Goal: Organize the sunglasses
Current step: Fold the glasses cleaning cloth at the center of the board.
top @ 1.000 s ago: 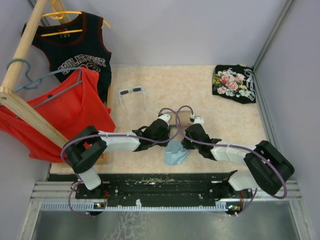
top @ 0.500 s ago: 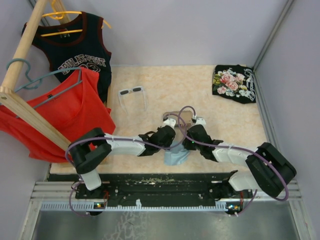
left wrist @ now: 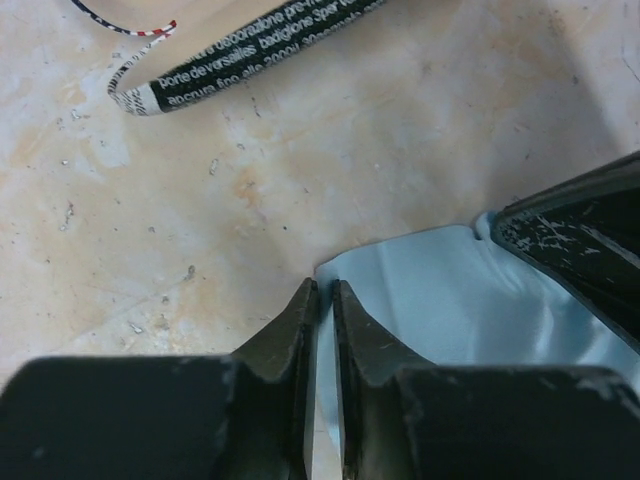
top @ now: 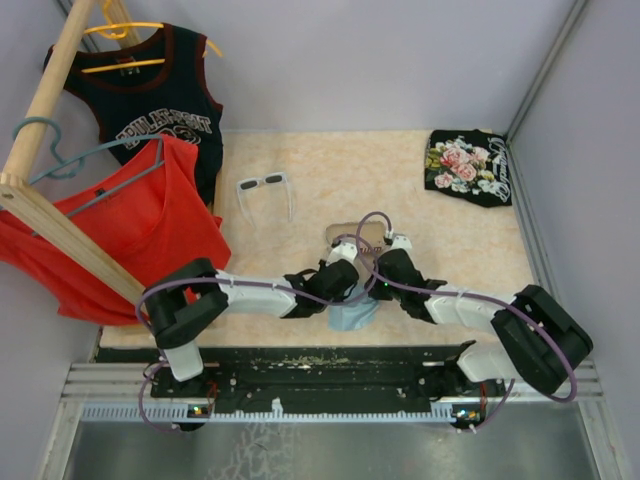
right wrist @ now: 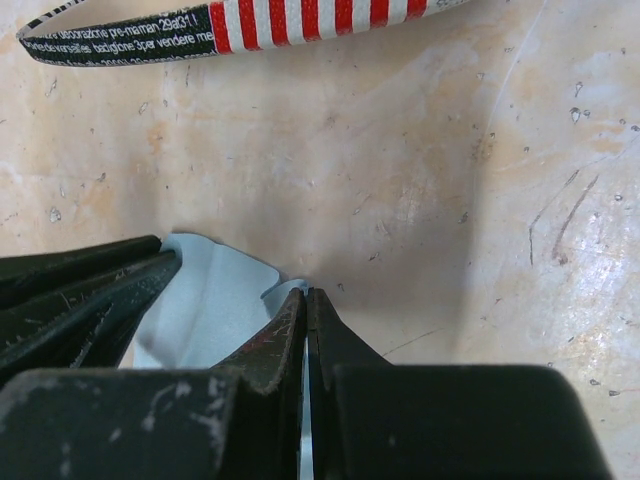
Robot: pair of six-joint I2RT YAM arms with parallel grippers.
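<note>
A red top (top: 150, 232) and black jersey (top: 150, 110) hang at upper left, a floral garment (top: 468, 166) lies upper right, and a light-blue cloth (top: 350, 316) (partly covered) sits low centre.

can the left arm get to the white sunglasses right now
Probably, once freed: only bare beige tabletop lies between it and the white-framed, dark-lensed sunglasses. But the left gripper is shut on the small light-blue cloth and must release first.

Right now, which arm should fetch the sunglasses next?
Left, probably. The sunglasses lie left of centre on the table, on the side of the left gripper; the right gripper would reach across. Both are shut on the blue cloth, so release first.
</note>
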